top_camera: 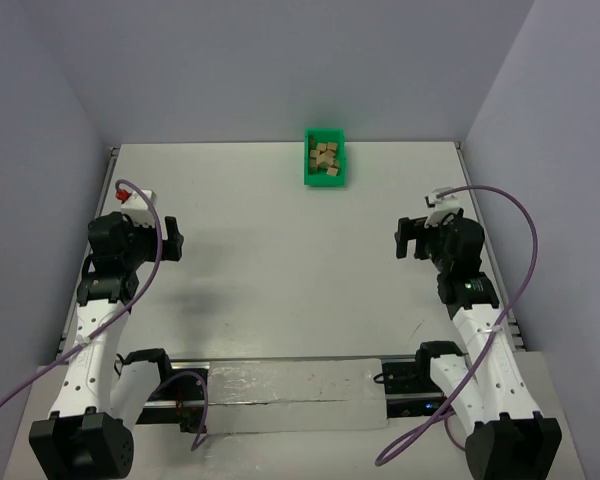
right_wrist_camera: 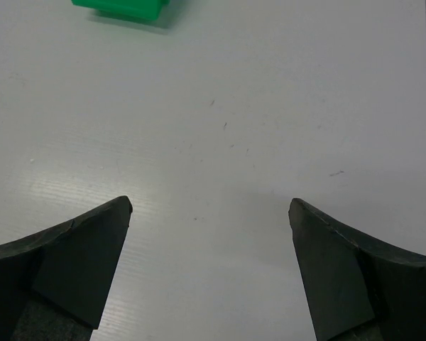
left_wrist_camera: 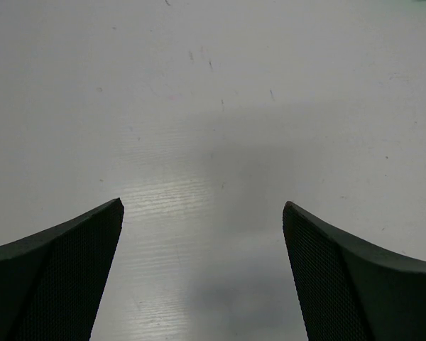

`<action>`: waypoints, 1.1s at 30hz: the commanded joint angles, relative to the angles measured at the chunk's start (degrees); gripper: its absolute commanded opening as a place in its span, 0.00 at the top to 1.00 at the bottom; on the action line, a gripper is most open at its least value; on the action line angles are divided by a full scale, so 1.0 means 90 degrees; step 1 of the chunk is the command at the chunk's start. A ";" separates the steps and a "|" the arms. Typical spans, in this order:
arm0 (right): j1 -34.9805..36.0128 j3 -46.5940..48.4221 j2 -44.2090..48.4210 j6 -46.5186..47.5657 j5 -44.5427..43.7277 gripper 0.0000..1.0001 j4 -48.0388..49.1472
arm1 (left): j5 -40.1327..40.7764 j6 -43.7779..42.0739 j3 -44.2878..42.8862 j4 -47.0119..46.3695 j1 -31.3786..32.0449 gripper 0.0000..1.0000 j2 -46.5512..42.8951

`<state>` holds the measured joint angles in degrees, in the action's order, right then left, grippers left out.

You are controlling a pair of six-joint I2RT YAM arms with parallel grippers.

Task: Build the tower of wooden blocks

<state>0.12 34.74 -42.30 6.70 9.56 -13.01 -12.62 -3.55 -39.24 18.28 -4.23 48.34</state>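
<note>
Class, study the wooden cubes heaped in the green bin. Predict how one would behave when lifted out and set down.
The wooden cubes look solid and plain, so one is probably stiff and light. Flat faces suggest it would sit still, not roll. They lie jumbled in the green bin, so lifting one may well shift its neighbours.

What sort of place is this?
Probably a robotics lab test cell: a left arm and right arm bolted at the edge of a white table, plain grey walls boxing it in, and a green bin of wood blocks.
</note>
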 commanded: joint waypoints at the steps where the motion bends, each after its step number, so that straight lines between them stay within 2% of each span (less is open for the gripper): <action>1: 0.0026 0.0412 -0.0217 -0.0009 0.0035 0.00 0.0037 | 0.0065 0.0065 -0.0208 -0.0067 -0.0038 0.01 0.0036; 7: 0.0048 0.0681 -0.0505 -0.0047 -0.0020 0.01 0.0127 | 0.0158 0.0186 -0.0347 0.0010 -0.0044 0.01 0.0306; 12: 0.0200 0.1348 -0.1199 -0.0374 -0.0136 0.06 0.0098 | 0.0344 0.0271 -0.0371 -0.0114 -0.0048 0.01 0.0285; 18: 0.1190 0.2533 -0.2462 -0.0695 -0.1117 0.15 0.0188 | 0.0711 0.0336 -0.0717 -0.0293 -0.0029 0.01 0.0521; 23: 0.1682 0.4272 -0.4377 -0.1537 -0.1635 0.26 -0.0152 | 0.0876 0.0656 -0.1468 0.0002 -0.0028 0.01 0.1230; 26: 0.1697 0.5093 -0.5486 -0.1910 -0.1719 0.26 -0.0307 | 0.0930 0.0709 -0.1554 0.0068 -0.0037 0.01 0.1316; 33: 0.1707 0.7834 -0.7952 -0.2451 -0.1853 0.32 -0.1144 | 0.0756 0.0735 -0.1375 0.0061 -0.0028 0.01 0.1085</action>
<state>15.40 94.11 -106.02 -10.89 -4.46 -18.01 -5.17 1.90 -50.87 18.98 -4.23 59.87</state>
